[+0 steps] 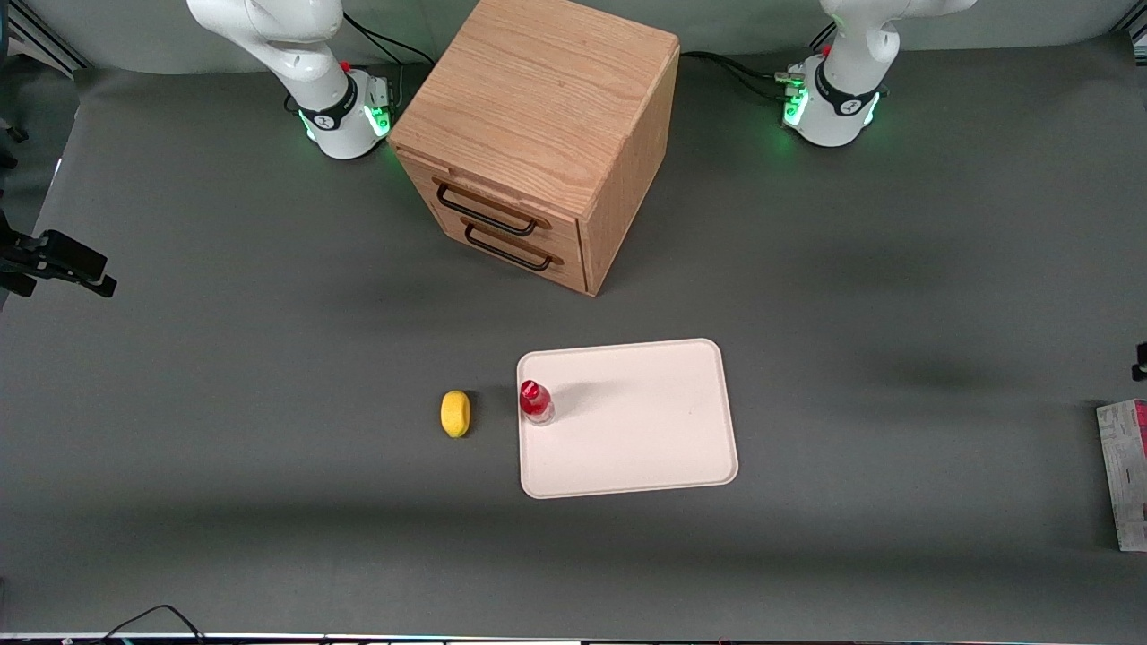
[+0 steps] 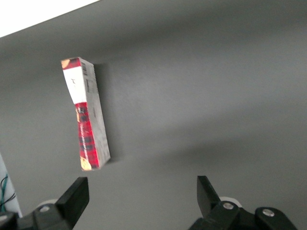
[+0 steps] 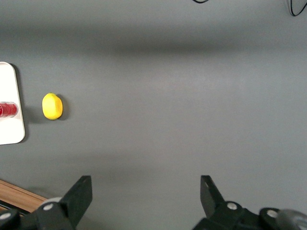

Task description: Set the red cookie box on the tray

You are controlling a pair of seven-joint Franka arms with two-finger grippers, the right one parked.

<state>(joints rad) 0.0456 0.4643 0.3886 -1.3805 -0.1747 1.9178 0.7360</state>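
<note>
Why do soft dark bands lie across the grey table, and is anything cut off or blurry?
Front view: broad soft shadows cross the table; the red cookie box is cut off at the frame edge. Left wrist view: the box looks slightly soft, casting a faint shadow; the open gripper hangs above the mat.

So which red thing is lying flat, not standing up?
The long red patterned cardboard cookie box, flat on the grey table near the open gripper. The small red-capped bottle stands upright on the cream tray.

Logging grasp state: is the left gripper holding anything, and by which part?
Nothing: the gripper is open above the table, apart from the red cookie box.
</note>
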